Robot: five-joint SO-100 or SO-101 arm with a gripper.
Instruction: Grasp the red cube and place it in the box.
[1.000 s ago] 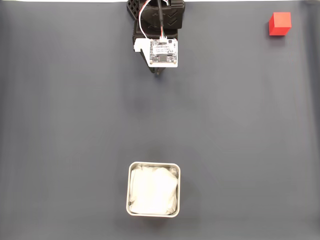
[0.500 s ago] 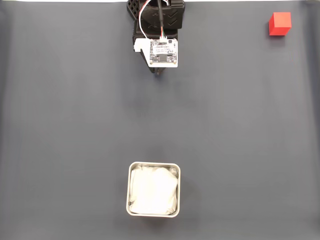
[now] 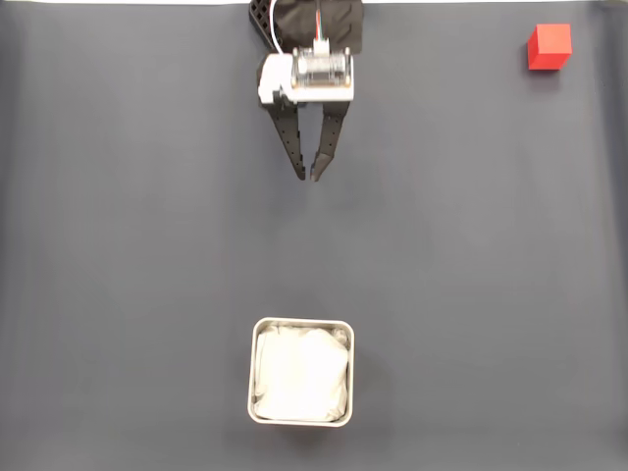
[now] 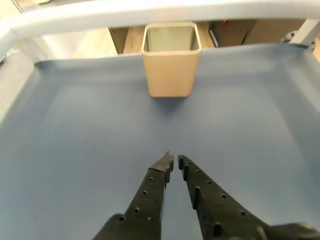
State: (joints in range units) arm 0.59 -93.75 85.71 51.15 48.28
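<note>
Looked stiff and light, the red cube (image 3: 549,47) (best pinched across opposite flat faces), with gripper (image 3: 307,177) fingers nearly closed, empty.

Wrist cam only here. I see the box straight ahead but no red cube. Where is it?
Observer: In the fixed view the red cube sits near the top right corner, far to the right of the end effector.
Operator: Touching anything?
Observer: It rests on the dark mat, well apart from the box at bottom centre.
Operator: What's in the box?
Observer: From above, a crumpled white lining; no cube in it.
</note>
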